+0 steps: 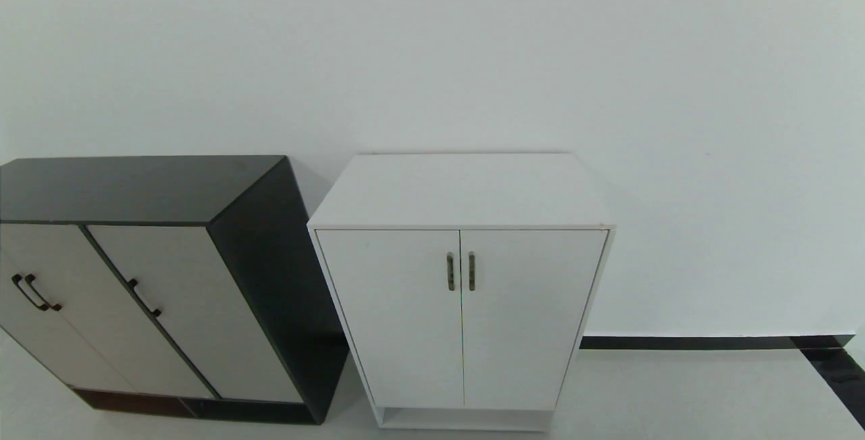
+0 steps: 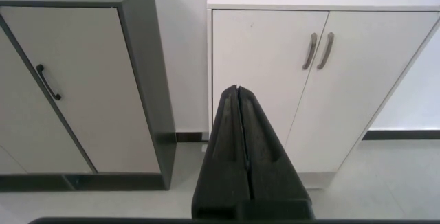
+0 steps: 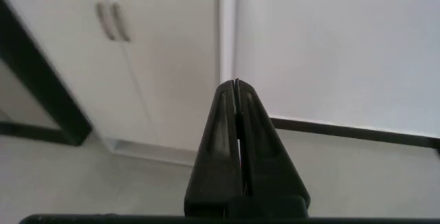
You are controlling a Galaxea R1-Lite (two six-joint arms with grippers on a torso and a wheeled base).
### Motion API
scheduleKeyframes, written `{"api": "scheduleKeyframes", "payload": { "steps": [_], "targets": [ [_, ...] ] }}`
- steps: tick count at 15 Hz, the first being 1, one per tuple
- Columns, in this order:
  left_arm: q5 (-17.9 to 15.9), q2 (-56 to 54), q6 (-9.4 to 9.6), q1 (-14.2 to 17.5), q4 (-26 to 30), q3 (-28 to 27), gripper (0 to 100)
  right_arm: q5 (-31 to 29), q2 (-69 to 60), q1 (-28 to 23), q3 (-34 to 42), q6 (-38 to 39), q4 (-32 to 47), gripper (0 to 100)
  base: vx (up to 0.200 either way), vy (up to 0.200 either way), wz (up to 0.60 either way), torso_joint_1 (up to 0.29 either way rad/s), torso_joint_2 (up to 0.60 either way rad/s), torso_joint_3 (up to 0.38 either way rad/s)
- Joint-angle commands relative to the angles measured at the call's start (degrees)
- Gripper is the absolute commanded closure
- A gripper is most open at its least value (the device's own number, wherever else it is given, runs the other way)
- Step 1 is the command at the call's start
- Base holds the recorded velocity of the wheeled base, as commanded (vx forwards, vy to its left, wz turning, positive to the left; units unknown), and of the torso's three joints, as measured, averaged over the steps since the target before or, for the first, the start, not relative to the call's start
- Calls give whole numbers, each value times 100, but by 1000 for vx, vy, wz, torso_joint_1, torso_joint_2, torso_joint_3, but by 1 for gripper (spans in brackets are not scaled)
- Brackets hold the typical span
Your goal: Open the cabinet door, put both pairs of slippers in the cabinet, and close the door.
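A white cabinet (image 1: 461, 305) stands against the wall with both doors closed and two vertical handles (image 1: 461, 271) side by side at the middle seam. In the left wrist view the same white cabinet (image 2: 309, 80) is ahead, and my left gripper (image 2: 238, 90) is shut with nothing in it, well short of the doors. My right gripper (image 3: 237, 84) is also shut and empty, off to the side of the white cabinet (image 3: 137, 59), pointing near its corner.
A black cabinet (image 1: 155, 278) with three pale doors and dark handles stands close beside the white one on its left. A black baseboard (image 1: 709, 343) runs along the wall. Open floor (image 1: 676, 399) lies to the right of the white cabinet.
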Motion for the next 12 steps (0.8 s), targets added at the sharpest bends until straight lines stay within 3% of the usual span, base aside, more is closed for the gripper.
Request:
{"api": "scheduleKeyframes", "payload": {
  "steps": [1, 3, 8, 9, 12],
  "targets": [
    [-2, -1, -2, 7, -1, 0, 100, -15, 23, -147, 31, 20, 13, 100, 0, 0, 0, 0, 0, 0],
    [-2, -1, 7, 7, -1, 0, 100, -41, -30, -1017, 31, -77, 13, 100, 0, 0, 0, 0, 0, 0],
    [-2, -1, 7, -2, -1, 0, 100, 3, -197, -1070, 40, 3, 21, 100, 0, 0, 0, 0, 0, 0],
    [-2, -1, 15, -2, -1, 0, 100, 170, -346, -745, 40, -15, 13, 100, 0, 0, 0, 0, 0, 0],
    [-2, -1, 15, -2, -1, 0, 100, 205, -549, -859, 40, 38, 13, 100, 0, 0, 0, 0, 0, 0]
  ]
}}
